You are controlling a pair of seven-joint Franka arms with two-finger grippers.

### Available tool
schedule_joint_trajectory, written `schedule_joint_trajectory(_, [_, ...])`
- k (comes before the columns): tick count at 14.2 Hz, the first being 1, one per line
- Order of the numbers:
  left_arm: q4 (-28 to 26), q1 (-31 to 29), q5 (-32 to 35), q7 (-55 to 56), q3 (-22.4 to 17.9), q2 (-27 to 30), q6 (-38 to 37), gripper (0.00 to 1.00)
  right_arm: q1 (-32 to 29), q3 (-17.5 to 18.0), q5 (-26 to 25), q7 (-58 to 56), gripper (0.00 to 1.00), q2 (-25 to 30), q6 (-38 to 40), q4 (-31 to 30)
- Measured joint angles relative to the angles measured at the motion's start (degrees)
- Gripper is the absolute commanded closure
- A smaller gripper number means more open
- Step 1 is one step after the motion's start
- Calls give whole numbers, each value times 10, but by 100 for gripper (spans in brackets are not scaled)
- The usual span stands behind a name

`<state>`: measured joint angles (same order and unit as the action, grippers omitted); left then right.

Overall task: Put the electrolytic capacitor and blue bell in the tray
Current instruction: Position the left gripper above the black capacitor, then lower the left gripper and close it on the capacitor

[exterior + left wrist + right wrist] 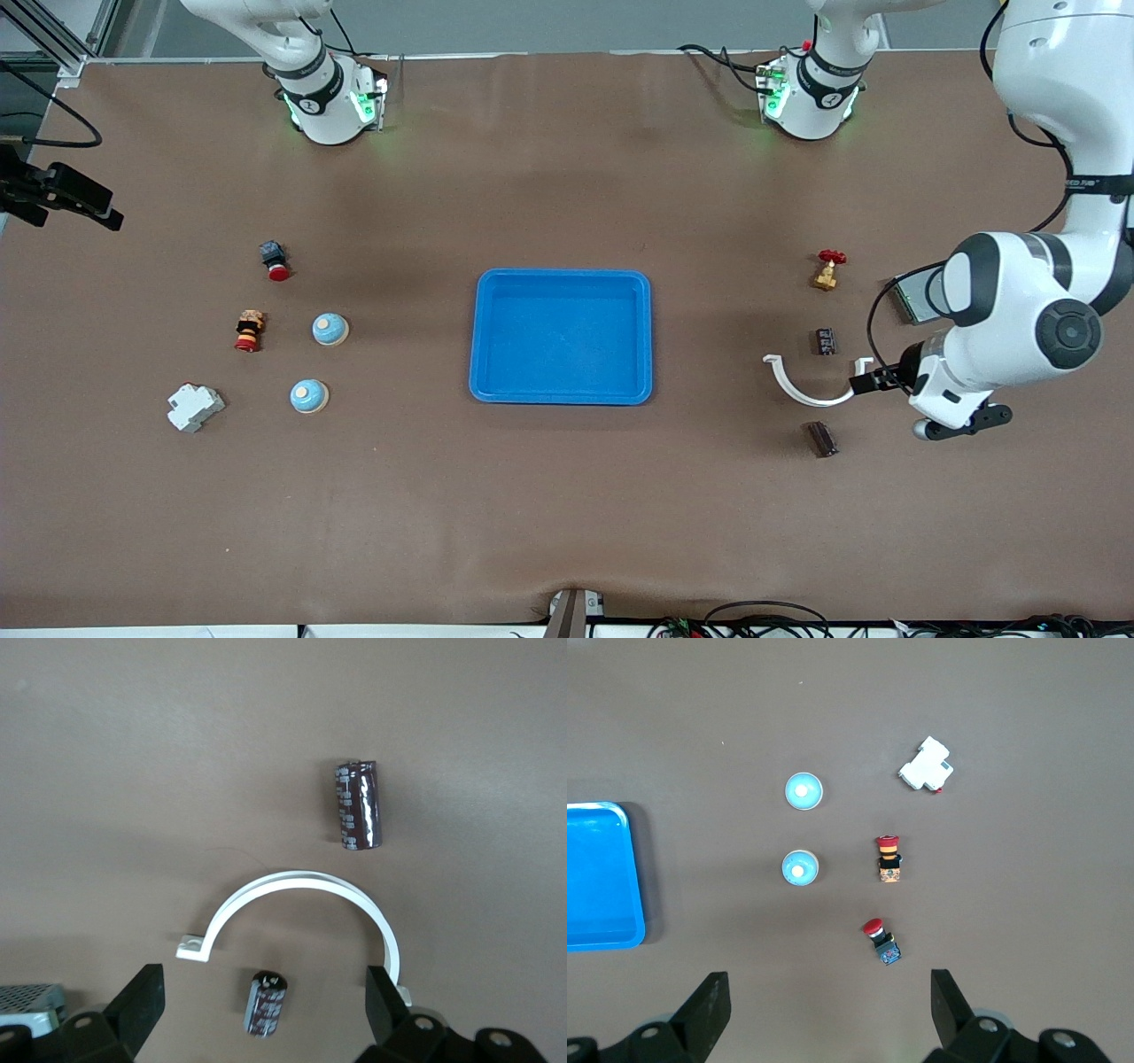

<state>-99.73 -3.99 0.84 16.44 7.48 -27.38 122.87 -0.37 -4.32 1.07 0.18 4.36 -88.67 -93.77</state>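
The blue tray [561, 277] lies empty in the table's middle; its corner shows in the right wrist view [598, 811]. Two blue bells [330, 329] [309, 395] sit toward the right arm's end, also in the right wrist view [800, 868] [803, 790]. Two dark electrolytic capacitors [826, 341] [821, 439] lie toward the left arm's end. My left gripper [873, 379] is open above the first capacitor [267, 1003], which shows between its fingers [142, 992]; the second [357, 804] lies farther off. My right gripper [831, 1001] is open and empty, high above the table, at the left edge of the front view.
A white curved clamp [802, 387] [301, 886] arcs between the two capacitors. A red-handled brass valve [828, 268] and a grey finned part [911, 301] are nearby. A white breaker [194, 408], a stacked button [250, 330] and a red push button [275, 260] lie beside the bells.
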Motion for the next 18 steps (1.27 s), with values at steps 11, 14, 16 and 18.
schedule_joint_trajectory(11, [-121, 28, 41, 16, 6, 6, 66, 0, -2, -3, 0, 0, 0, 9, -16, -3])
schedule_joint_trajectory(14, [-135, 28, 42, 16, 6, 6, 67, 0, -2, -3, 0, 0, 0, 11, -32, -14])
schedule_joint_trajectory(16, [-142, 28, 42, 16, 6, 7, 67, 0, -2, -2, 0, 0, 0, 12, -39, -17])
schedule_joint_trajectory(18, [-150, 28, 42, 16, 6, 7, 67, 0, -2, -1, 0, 0, 0, 13, -46, -18])
